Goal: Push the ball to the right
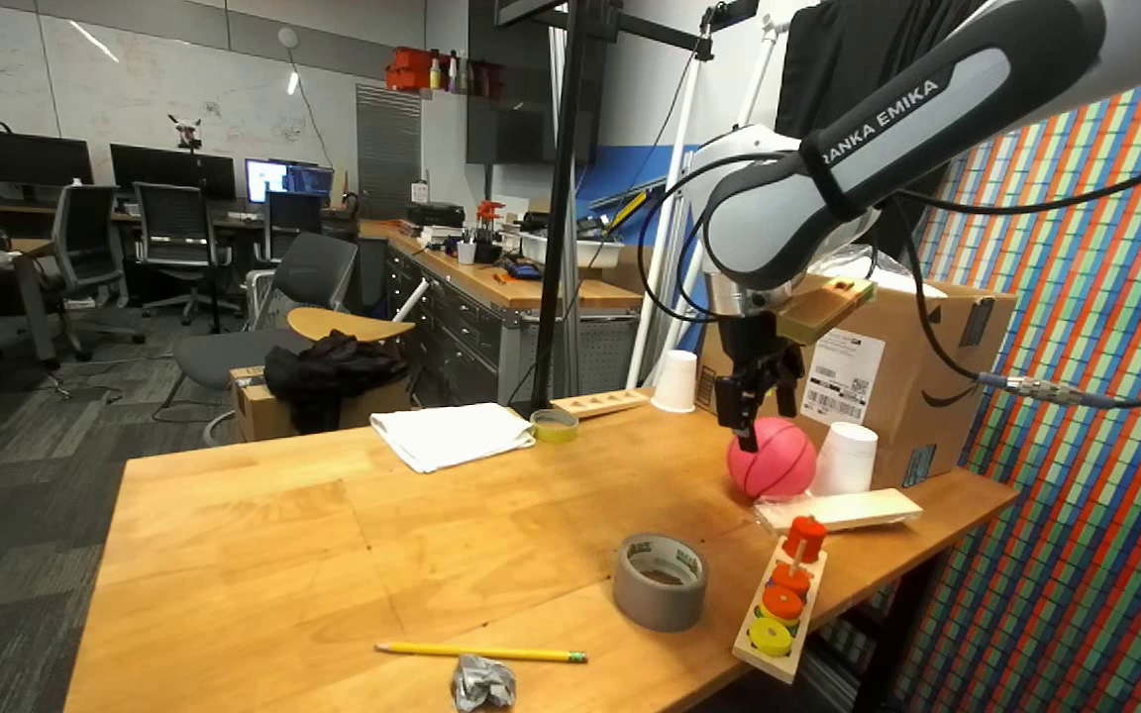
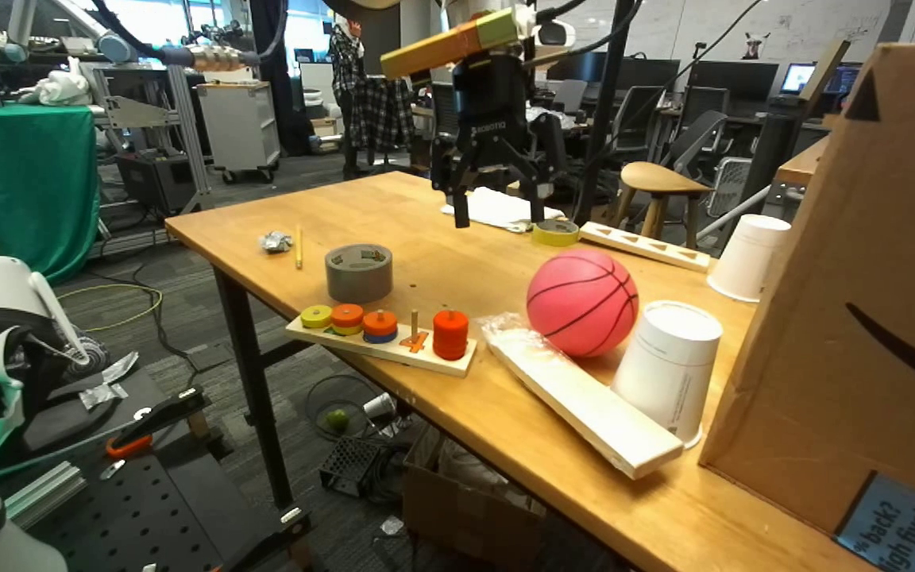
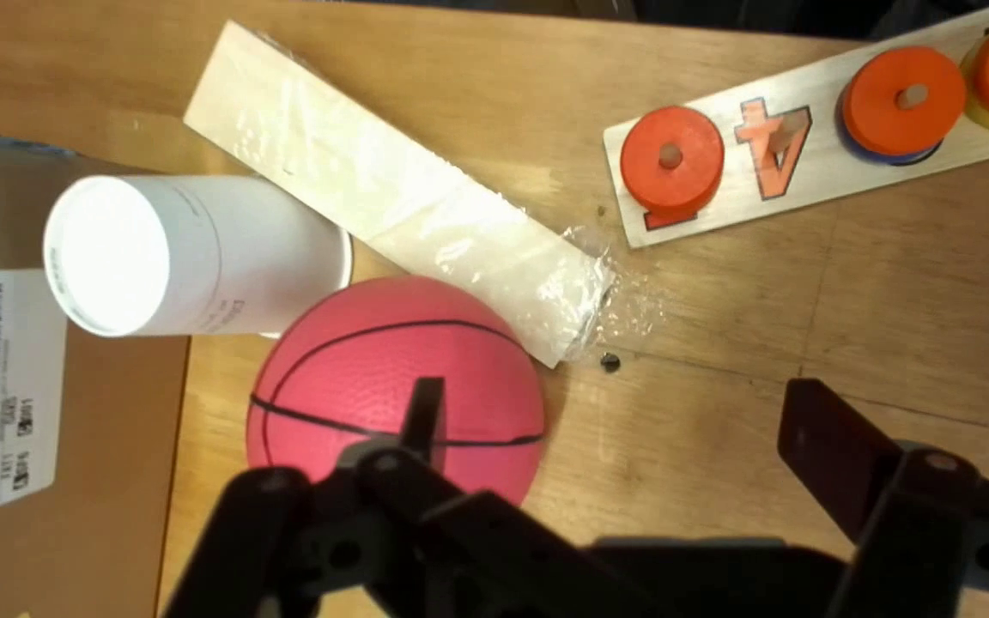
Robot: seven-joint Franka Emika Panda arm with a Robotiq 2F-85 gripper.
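The pinkish-red ball with dark seam lines rests on the wooden table in both exterior views point(image 1: 783, 470) point(image 2: 584, 306). In the wrist view the ball point(image 3: 348, 365) lies at the lower left, partly covered by one finger. My gripper point(image 2: 499, 216) is open and empty, its fingers pointing down above the table. In the wrist view the gripper point(image 3: 617, 403) has one finger over the ball and the other well to the right over bare wood. In an exterior view the gripper point(image 1: 767, 421) overlaps the ball's top; I cannot tell whether it touches.
A wrapped wooden plank point(image 2: 584, 401) and an upturned white cup point(image 2: 668, 365) sit close against the ball. A cardboard box point(image 2: 839, 318) stands behind the cup. A peg toy point(image 2: 382, 342) and grey tape roll point(image 1: 660, 584) lie nearby. A second cup point(image 1: 675, 381) stands farther back.
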